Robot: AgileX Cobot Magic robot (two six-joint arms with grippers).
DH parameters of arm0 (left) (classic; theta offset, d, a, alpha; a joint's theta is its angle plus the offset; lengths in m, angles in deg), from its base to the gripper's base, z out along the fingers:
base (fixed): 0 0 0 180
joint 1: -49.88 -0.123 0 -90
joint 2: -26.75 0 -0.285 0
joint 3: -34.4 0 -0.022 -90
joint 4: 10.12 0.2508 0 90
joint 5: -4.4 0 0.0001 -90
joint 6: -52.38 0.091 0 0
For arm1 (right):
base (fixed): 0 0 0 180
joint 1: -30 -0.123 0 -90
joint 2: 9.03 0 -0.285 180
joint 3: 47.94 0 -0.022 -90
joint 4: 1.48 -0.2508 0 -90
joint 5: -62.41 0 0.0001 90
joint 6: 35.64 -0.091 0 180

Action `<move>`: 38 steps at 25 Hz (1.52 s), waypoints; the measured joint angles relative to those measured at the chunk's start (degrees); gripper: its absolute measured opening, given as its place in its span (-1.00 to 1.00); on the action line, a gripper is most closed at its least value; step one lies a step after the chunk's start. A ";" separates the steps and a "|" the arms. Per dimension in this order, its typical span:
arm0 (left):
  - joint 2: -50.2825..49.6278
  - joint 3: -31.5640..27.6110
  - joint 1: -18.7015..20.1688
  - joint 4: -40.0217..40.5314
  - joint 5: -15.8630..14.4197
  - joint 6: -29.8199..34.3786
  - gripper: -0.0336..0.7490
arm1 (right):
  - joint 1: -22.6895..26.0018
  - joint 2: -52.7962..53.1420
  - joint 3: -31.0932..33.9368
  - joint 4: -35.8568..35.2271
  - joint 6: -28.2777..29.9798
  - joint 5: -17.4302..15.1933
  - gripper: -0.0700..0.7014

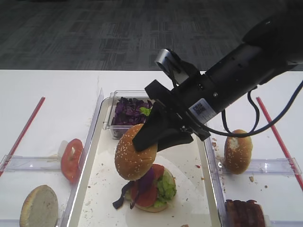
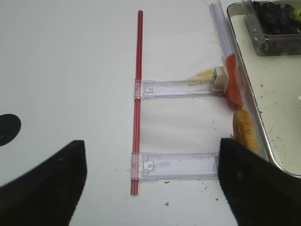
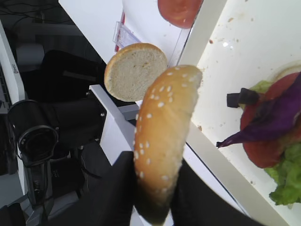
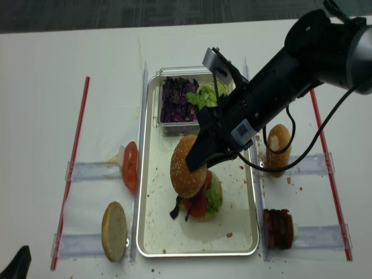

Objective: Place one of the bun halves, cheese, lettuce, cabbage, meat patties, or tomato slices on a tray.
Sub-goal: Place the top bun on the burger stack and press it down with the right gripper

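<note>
bun top (image 1: 134,153) is pinched in the right end effector (image 1: 150,142) above the tray (image 1: 92,189) middle; better to level it over the stack (image 1: 154,189) before letting go.

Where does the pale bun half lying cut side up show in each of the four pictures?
Exterior high: pale bun half, bottom left, outside the tray.
Right wrist: top centre, behind the sesame bun.
Left wrist: only an edge-on sliver at the tray rim, probably it.
Realsense: lower left.
Shared landmark: the tomato slice next to it.
</note>
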 joint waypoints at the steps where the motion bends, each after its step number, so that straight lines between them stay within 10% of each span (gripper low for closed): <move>1: 0.00 0.00 0.00 0.00 0.00 0.00 0.52 | 0.11 -0.41 0.00 0.00 0.09 0.23 -0.21; 38: 0.00 0.00 0.00 0.00 0.00 0.00 0.52 | 4.56 -6.11 11.86 -11.18 16.60 3.02 -0.21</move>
